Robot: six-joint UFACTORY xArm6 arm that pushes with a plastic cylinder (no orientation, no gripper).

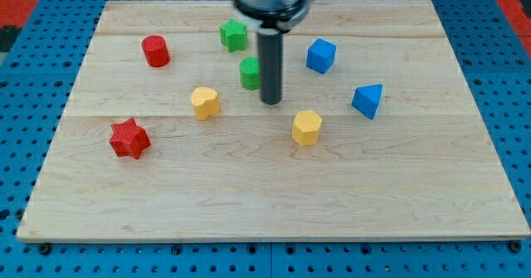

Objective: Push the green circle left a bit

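The green circle (pixel 250 72) is a short green cylinder standing on the wooden board (pixel 274 187), a little above the middle. My tip (pixel 271 102) is moving right beside it, at its right and slightly lower edge. The dark rod rises from there to the view's top and hides a sliver of the circle's right side. Whether the rod touches the circle cannot be told.
A green star (pixel 234 35) lies just above the circle, a red cylinder (pixel 155 51) far to its left. A yellow block (pixel 205 102) sits lower left, another yellow block (pixel 306 127) lower right. A blue cube (pixel 320 56), a blue triangle (pixel 367 100) and a red star (pixel 129 139) also lie on the board.
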